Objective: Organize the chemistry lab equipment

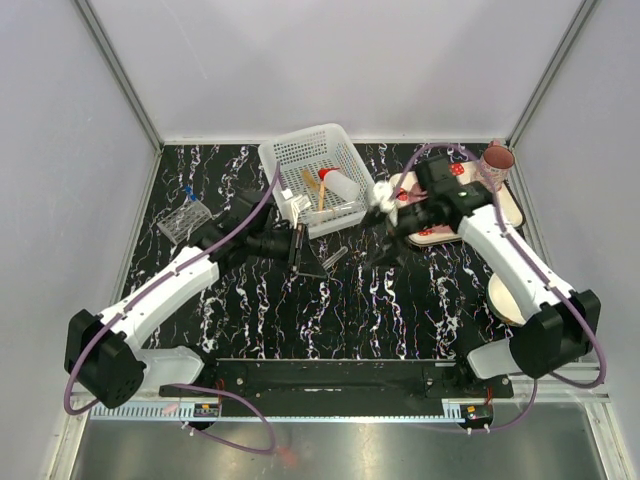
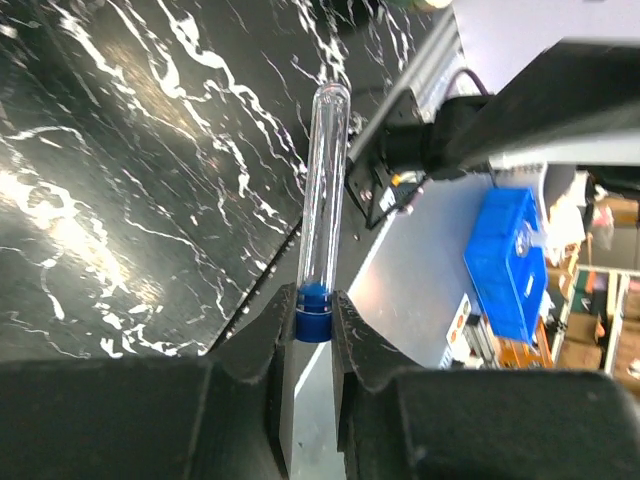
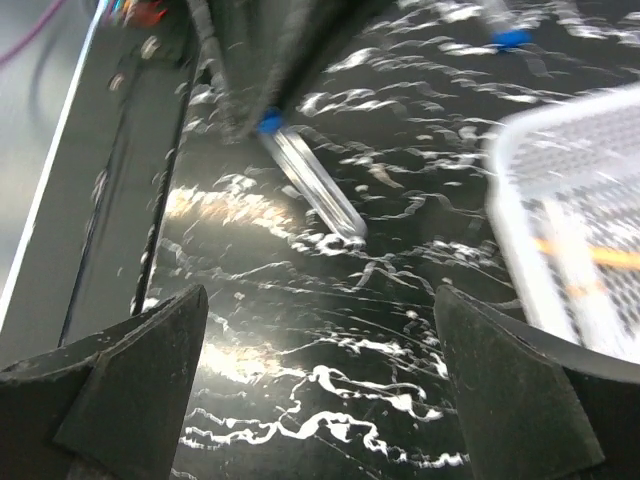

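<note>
Pinching a small clear tube (image 2: 322, 190) by its blue cap (image 2: 314, 312), the left gripper (image 2: 314, 325) had its jaws drawn in tight on either side of that cap. The tube's clear body stuck out past the fingertips over the black marbled table (image 2: 120, 200). From the right wrist view we saw the tube slanting low over the table, but we could not tell whether its far end touched it.

Just behind the tube stood a white mesh basket (image 1: 300, 148), its near corner close to the left gripper. The basket held a red-capped squeeze bottle (image 1: 338, 185) and thin orange sticks (image 1: 312, 186).

The right gripper (image 3: 320, 400) faced the tube from the right with its jaws spread wide, holding nothing and touching nothing.

Farther out, a clear tube rack (image 1: 187, 220) stood well to the left. A strawberry-print tray (image 1: 512, 205) lay at the right under the right arm, with a pink mug (image 1: 497, 158) at its far corner. Nearer the bases, a cream bowl (image 1: 500, 298) sat partly hidden behind that arm.
</note>
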Robot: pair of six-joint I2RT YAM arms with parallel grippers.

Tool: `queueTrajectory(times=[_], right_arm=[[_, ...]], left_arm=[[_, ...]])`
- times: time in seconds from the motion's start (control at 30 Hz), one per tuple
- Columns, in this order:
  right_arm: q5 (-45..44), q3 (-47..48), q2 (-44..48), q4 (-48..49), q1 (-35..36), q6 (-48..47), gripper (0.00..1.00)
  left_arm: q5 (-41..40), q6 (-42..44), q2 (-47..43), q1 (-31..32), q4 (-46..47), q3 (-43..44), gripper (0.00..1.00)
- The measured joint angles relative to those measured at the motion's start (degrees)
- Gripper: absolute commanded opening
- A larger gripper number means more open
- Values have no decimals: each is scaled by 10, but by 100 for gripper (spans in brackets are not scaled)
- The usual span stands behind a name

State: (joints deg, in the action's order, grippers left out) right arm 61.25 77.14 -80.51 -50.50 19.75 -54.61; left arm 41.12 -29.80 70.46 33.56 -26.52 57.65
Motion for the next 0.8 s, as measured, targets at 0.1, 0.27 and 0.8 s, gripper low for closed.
queueTrajectory(times=[0.1,0.27,0.8], right_arm=[[-51,0,-18,-72,94,-113,100],[-99,-1,-33,-118,167,-181,95],[-150,0,-39,-102,182,-153,16]], left_arm=[[33,4,1,11,-8,-3,12],[56,9,7,33,-7,-4,12],[77,0,21,43,23,-37,15]])
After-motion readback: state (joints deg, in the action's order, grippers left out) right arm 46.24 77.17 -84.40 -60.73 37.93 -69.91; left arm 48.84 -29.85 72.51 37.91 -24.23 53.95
